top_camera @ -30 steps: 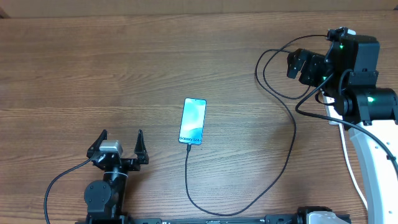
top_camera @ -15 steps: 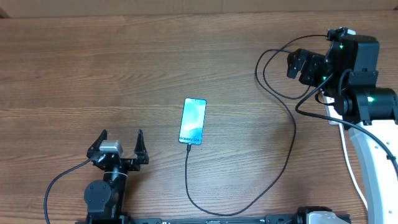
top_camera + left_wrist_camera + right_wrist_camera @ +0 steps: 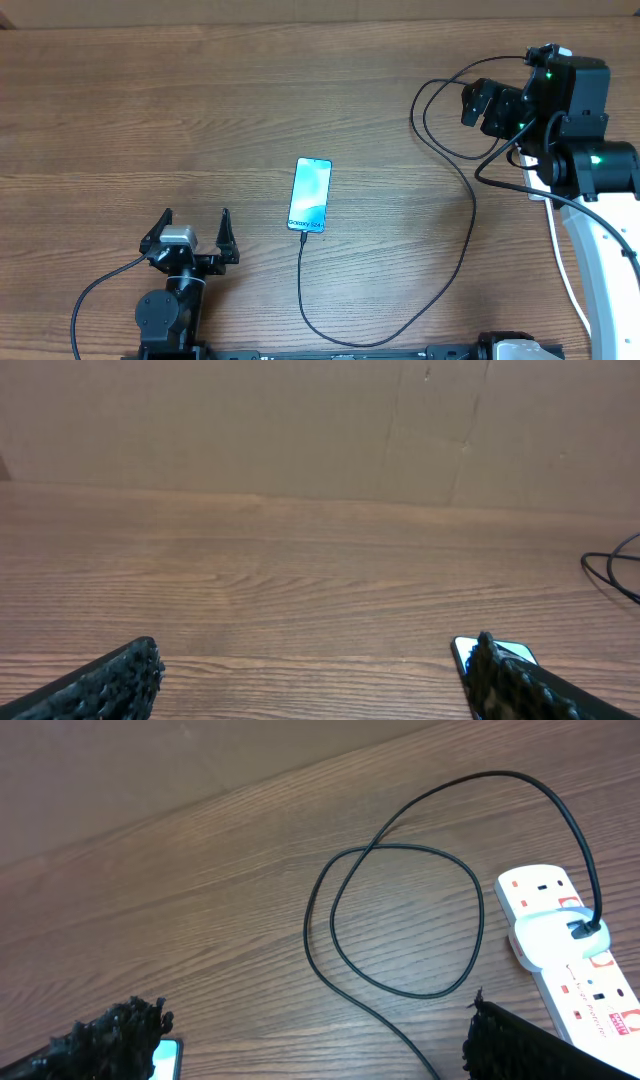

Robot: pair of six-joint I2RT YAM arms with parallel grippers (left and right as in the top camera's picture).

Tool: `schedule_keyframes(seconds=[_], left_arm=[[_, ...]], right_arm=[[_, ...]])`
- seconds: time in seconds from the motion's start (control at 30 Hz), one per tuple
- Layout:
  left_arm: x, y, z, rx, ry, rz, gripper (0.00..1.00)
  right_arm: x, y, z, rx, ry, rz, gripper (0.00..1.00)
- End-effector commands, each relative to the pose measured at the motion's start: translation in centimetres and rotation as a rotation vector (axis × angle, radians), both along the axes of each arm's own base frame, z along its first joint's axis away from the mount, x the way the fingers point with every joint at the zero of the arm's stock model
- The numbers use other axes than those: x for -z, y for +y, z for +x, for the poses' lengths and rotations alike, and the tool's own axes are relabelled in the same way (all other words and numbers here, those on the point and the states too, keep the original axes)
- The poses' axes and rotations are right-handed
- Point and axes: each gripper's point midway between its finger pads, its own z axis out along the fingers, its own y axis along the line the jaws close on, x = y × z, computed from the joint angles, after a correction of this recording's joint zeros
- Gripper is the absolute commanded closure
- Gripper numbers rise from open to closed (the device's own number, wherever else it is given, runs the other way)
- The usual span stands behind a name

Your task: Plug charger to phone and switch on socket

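One slim teal-screened phone [image 3: 309,195], thin black charger cable [image 3: 300,290] at its end, open wooden table [image 3: 150,100] around; left gripper [image 3: 195,222], right gripper [image 3: 310,1040] parted.

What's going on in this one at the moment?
Nothing is being held. The charger cable reaches the bottom edge of the phone, seemingly plugged in, and its other end enters a white adapter on the power strip. The right pincer hangs open near the strip; the left pincer sits open, apart from the phone. The switch state is unclear.
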Motion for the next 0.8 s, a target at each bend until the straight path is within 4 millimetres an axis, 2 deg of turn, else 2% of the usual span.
schedule_keyframes(seconds=[0.0,0.17,0.47,0.77], left_arm=[[0.0,0.2,0.0,-0.01,-0.005,0.024,0.0],[0.0,0.2,0.0,-0.01,-0.005,0.024,0.0],[0.0,0.2,0.0,-0.01,-0.005,0.024,0.0],[0.0,0.2,0.0,-0.01,-0.005,0.024,0.0]], right_arm=[[1.6,0.2,-0.4,-0.011,0.034,0.0,0.0],[3.7,0.2,-1.0,-0.011,0.087,0.0,0.0],[6.4,0.2,-1.9,-0.012,0.153,-0.001,0.0],[10.7,0.2,-3.9,-0.012,0.261,-0.001,0.0]])
